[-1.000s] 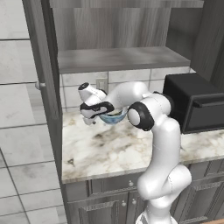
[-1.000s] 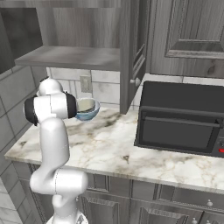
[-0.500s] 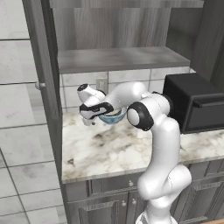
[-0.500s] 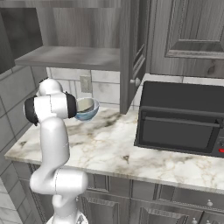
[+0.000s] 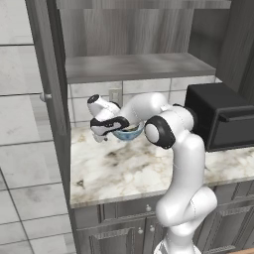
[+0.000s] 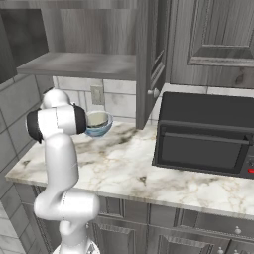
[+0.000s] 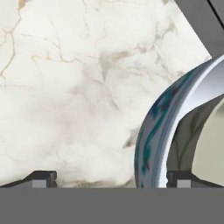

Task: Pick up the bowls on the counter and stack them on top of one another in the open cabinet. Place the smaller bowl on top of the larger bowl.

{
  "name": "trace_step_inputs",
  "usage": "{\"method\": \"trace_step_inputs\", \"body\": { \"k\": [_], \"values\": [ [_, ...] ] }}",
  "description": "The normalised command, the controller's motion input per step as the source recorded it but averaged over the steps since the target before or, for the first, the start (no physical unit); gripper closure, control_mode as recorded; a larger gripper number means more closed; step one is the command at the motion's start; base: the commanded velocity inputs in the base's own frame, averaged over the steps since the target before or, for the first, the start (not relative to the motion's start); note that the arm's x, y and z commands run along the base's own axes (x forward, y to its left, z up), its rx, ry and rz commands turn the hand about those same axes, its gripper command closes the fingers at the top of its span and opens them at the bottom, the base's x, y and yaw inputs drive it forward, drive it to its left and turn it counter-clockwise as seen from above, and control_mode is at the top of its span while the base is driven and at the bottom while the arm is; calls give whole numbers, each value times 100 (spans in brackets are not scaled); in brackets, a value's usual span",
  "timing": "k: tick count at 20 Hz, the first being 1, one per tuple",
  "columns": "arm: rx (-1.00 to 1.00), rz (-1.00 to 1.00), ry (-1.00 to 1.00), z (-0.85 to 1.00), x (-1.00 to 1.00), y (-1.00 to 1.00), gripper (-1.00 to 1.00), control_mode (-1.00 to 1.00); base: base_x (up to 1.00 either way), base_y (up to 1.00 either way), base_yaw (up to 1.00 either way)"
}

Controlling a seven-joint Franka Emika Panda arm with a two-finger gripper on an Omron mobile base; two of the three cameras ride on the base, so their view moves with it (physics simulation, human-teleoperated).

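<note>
The gripper (image 5: 110, 130) hung low over the worktop (image 5: 124, 168) at the big bowl's (image 5: 128, 133) 9 o'clock side in the left base view, jaws spread wide and holding nothing. In the hand view the two dark tips stood far apart, one at 7 o'clock over bare marble and one at 5 o'clock inside the bowl, so the big bowl's (image 7: 159, 131) rim wall stood between them. That straddle was what the next move hung on: closing should pinch the rim, one finger outside on the blue pattern and one inside.

The rim ran as a thin upright curve from 5 o'clock up toward 2 o'clock in the hand view, roughly across the jaws' closing line, which suited a rim pinch. The wall looked smooth and glazed, white within and blue-green patterned without, on a small foot; I judged it slippery if gripped shallowly.

The small bowl (image 6: 97, 120), plain grey-beige and pale inside, appeared to sit nested in the big one (image 6: 99, 130) near the wall tiles. The cabinet (image 6: 79, 65) shelf, flat grey wood-grain, lay above at 12 o'clock, bare. The marble was white with brown-grey veining.
</note>
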Motion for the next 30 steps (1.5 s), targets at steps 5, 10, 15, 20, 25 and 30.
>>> {"method": "trace_step_inputs", "body": {
  "k": [5, 10, 15, 20, 25, 30],
  "values": [
    [0, 0, -2, 1, -4, 0, -100, -100, 0, 0, 0],
    [0, 0, 0, -11, 0, -6, -100, -100, 0, 0, 0],
    [0, 0, 0, -14, 0, -13, -100, -100, 0, 0, 0],
    [2, 0, 0, -12, 0, -6, -100, -100, 0, 0, 0],
    [1, 0, 0, -15, 6, -3, 100, -100, 0, 0, 0],
    [0, 0, 0, -8, 6, 0, 100, -100, 0, 0, 0]
  ]
}}
